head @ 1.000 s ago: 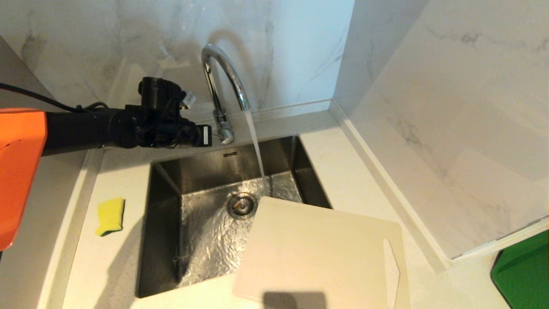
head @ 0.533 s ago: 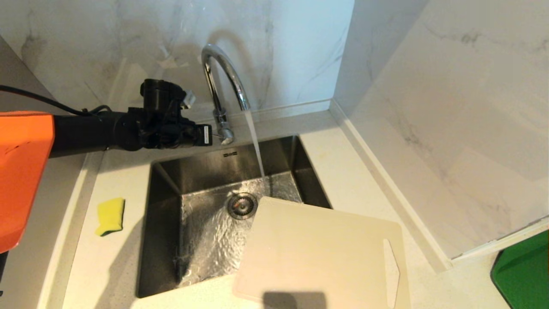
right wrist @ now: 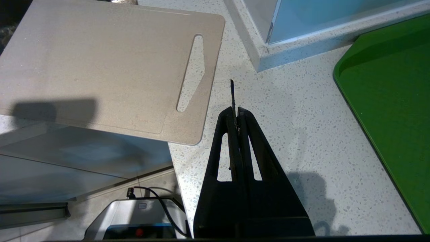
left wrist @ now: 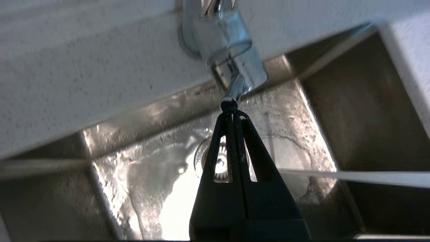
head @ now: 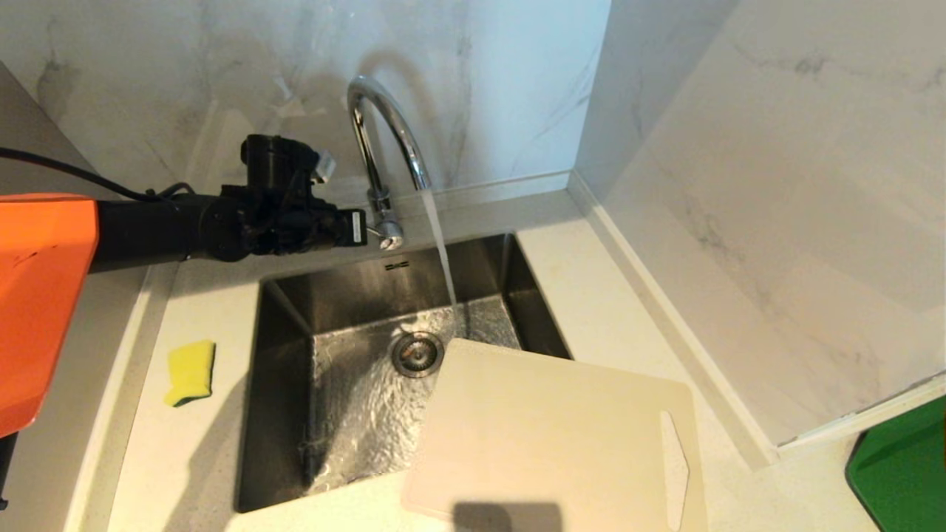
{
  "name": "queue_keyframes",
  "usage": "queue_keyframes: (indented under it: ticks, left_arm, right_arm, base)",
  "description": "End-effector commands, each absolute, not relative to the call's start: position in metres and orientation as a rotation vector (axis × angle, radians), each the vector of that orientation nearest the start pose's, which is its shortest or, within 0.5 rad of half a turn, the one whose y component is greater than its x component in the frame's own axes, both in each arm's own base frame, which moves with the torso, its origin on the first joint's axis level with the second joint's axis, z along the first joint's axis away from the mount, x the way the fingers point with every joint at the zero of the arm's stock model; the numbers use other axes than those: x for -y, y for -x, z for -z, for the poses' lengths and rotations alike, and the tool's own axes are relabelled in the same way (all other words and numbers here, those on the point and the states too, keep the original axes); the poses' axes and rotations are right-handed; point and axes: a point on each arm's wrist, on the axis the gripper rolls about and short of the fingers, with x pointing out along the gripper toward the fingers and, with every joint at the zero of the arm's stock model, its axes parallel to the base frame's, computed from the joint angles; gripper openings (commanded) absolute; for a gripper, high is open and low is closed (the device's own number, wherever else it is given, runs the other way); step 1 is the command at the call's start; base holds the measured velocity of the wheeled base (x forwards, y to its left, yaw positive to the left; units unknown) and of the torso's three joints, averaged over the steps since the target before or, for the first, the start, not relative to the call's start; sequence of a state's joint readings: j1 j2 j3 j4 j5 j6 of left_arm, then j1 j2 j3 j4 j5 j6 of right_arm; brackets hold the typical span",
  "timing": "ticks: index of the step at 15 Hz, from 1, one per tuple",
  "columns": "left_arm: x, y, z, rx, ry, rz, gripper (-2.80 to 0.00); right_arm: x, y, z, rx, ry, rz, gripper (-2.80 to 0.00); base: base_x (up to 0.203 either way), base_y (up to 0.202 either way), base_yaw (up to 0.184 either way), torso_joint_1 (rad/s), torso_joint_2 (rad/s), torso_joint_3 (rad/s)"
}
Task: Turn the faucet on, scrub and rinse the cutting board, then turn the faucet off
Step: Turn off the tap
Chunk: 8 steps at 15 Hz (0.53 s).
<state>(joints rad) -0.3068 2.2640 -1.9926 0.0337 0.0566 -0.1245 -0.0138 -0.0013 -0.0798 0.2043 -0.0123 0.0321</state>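
Note:
Water runs from the chrome faucet into the sink. My left gripper reaches in from the left at the faucet's base, shut. In the left wrist view its tips sit right against the knob end of the thin lever. The beige cutting board lies flat over the sink's front right corner and the counter, slot handle to the right, dry-looking and outside the stream. My right gripper hovers shut above the counter beside the cutting board's handle end, out of the head view.
A yellow-green sponge lies on the counter left of the sink. A dark green mat sits at the far right, also beside the right gripper. Marble walls close in behind and to the right. The drain is wet.
The left arm has edged slightly toward the faucet, its gripper staying at the lever. Water keeps running; the board and sponge have not moved.

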Motion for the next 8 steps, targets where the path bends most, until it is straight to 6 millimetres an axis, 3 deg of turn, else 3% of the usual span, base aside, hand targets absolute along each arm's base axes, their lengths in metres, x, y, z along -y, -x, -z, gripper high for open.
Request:
queue_keyframes:
  ticks: [1,8]
  left_arm:
    - [0.1432,-0.4561,-0.2279,-0.3,0.072,0.23,-2.8]
    - [0.1435,-0.4571,-0.2288,-0.283,0.075,0.231,-2.8]
  right_arm:
    - [-0.0001,0.0303,-0.0763,-0.124,-0.032,0.028,-2.8]
    - [-0.0001,0.0303,-0.0763,-0.124,-0.032,0.028,-2.8]
  base:
    - [0.0,0.0,0.0,0.0,0.0,0.0]
    - [0.0,0.0,0.0,0.0,0.0,0.0]
